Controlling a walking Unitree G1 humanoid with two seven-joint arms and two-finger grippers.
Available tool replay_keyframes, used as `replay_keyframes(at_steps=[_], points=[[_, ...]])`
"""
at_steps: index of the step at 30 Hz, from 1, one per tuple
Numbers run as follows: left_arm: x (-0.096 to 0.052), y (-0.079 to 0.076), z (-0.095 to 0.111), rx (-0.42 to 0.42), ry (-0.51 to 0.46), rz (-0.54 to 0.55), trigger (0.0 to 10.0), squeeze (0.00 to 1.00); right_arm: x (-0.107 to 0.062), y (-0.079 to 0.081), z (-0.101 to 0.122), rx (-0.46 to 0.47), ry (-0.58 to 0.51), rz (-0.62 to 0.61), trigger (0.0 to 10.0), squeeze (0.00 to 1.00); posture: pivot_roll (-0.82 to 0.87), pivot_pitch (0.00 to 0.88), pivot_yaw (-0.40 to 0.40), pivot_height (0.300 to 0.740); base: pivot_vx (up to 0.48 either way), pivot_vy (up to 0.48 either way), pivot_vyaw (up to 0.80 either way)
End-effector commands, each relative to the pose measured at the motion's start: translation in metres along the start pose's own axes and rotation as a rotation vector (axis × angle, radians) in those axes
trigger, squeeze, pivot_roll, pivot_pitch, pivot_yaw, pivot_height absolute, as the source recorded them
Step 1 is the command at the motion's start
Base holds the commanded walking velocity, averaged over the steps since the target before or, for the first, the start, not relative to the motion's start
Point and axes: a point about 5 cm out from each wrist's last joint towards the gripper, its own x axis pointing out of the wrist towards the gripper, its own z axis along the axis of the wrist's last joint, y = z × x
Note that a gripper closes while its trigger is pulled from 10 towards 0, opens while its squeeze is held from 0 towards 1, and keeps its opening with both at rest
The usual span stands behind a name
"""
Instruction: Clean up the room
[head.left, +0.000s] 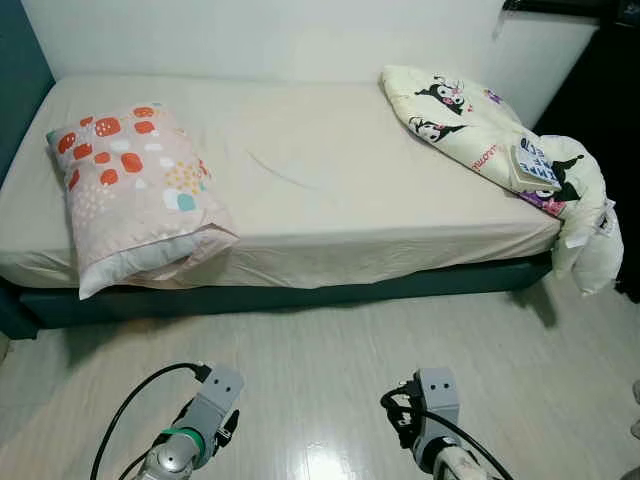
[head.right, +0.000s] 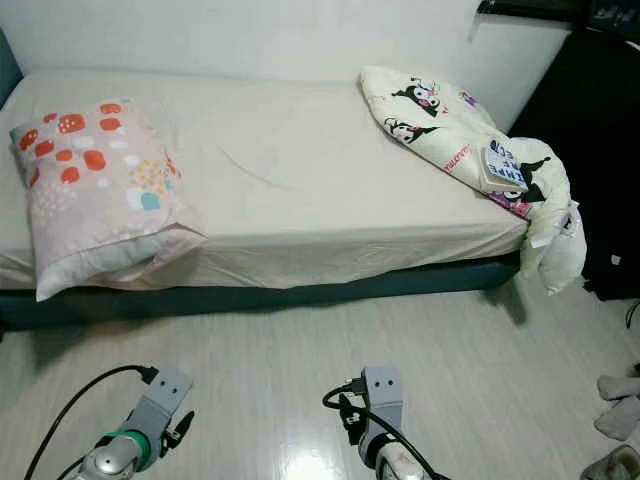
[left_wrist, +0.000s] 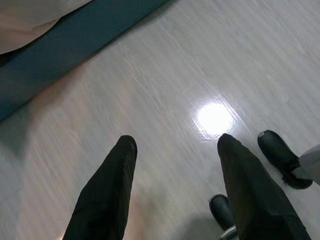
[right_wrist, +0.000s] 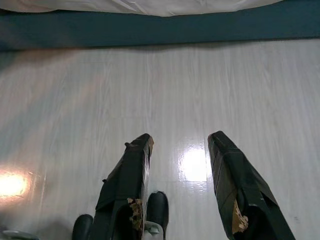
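A bed (head.left: 330, 190) with a cream sheet fills the far half of the eye views. A pink pillow (head.left: 130, 190) with orange and teal spots lies at its left end, hanging slightly over the front edge. At the right end lies a crumpled cream blanket (head.left: 480, 130) with black cartoon figures, drooping off the corner, and a small book (head.left: 533, 165) rests on it. Both arms (head.left: 200, 425) hang low over the floor in front of the bed. My left gripper (left_wrist: 175, 145) is open above bare floor. My right gripper (right_wrist: 180, 145) is open too, with nothing between its fingers.
The bed's dark teal base (head.left: 300, 295) runs along the pale wood-look floor (head.left: 330, 370). A black cabinet (head.right: 600, 150) stands at the right of the bed. Grey cloth items (head.right: 620, 400) lie on the floor at the far right. My black feet (left_wrist: 282, 157) show below the grippers.
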Motion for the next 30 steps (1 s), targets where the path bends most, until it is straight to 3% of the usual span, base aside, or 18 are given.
replay_keyframes(at_steps=[1,15,30], points=[[-0.0029,-0.0024,-0.0086,0.019,0.026,-0.019,10.0,0.0,-0.0035,-0.0005,-0.0087,0.035,0.034,-0.014,10.0,0.0,0.03,0.058,-0.008,0.74,0.0,0.0,0.0],[-0.005,-0.0066,-0.014,-0.028,0.04,0.012,10.0,0.0,-0.0041,-0.0007,-0.0117,0.008,0.069,0.021,10.0,0.0,0.09,0.035,-0.061,0.74,0.0,0.0,0.0],[-0.0024,-0.0047,-0.0068,0.045,0.013,-0.024,10.0,0.0,-0.0038,0.0005,-0.0121,0.027,0.065,0.005,10.0,0.0,0.07,0.01,-0.012,0.74,0.0,0.0,0.0]])
